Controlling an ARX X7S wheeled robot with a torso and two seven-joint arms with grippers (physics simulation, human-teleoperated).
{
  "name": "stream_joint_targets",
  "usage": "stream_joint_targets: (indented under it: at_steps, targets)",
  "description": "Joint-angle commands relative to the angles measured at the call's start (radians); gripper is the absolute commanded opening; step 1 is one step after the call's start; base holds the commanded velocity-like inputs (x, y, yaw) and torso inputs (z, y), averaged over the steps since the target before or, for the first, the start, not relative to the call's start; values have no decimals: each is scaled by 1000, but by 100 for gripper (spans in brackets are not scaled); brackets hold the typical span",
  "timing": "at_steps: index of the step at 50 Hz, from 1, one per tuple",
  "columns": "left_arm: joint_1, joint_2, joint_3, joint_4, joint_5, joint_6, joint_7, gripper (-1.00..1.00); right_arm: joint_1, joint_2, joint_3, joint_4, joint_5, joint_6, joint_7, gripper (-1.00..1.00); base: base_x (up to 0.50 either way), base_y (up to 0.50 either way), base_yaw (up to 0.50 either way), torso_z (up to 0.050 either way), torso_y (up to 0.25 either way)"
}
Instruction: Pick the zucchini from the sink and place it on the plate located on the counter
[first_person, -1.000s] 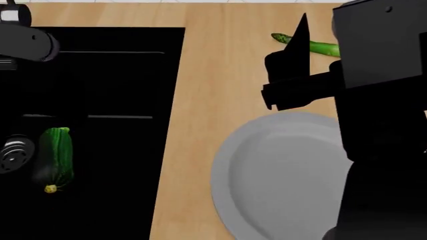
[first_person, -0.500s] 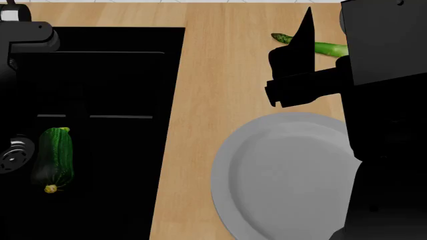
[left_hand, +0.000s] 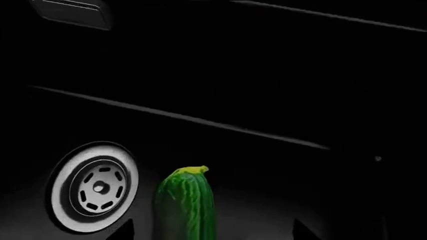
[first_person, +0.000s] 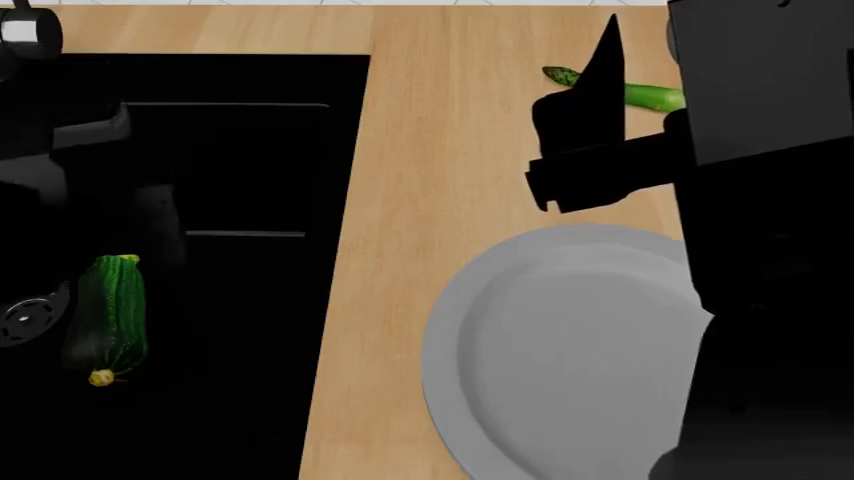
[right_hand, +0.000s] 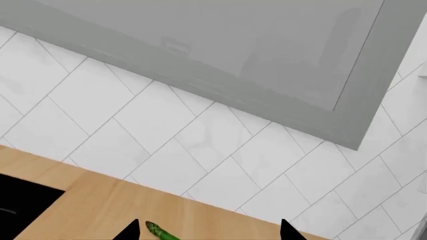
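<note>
The zucchini (first_person: 110, 318) lies dark green and striped on the floor of the black sink (first_person: 254, 330), beside the round metal drain (first_person: 24, 320). In the left wrist view the zucchini (left_hand: 187, 205) sits between the tips of my left gripper (left_hand: 212, 232), which is open and empty, with its yellow tip pointing away. My left arm (first_person: 60, 165) reaches into the sink just behind the zucchini. The light grey plate (first_person: 574, 350) rests on the wooden counter (first_person: 400, 150). My right gripper (first_person: 607, 60) hovers open above the counter behind the plate.
A thin green asparagus stalk (first_person: 650, 96) lies on the counter behind the plate, partly hidden by my right arm; it also shows in the right wrist view (right_hand: 160, 231). The drain (left_hand: 97, 186) is next to the zucchini. A tiled wall and grey cabinet rise behind the counter.
My left arm has moved forward and down into the sink toward the zucchini, now partly covering the drain. The right arm has barely shifted. The zucchini has not moved.
</note>
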Motion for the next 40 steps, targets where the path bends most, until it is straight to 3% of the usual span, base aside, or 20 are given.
stream_joint_targets:
  at_steps: [1, 40]
  targets:
    - [-16, -47, -13, -269, -54, 141, -27, 100, -13, -5, -10, 30, -3, -31, 6, 100, 0, 0, 0, 0, 0]
    - [108, -66, -22, -270, -112, 138, -72, 100, -24, -1, -23, 44, -1, -46, 13, 100, 0, 0, 0, 0, 0]
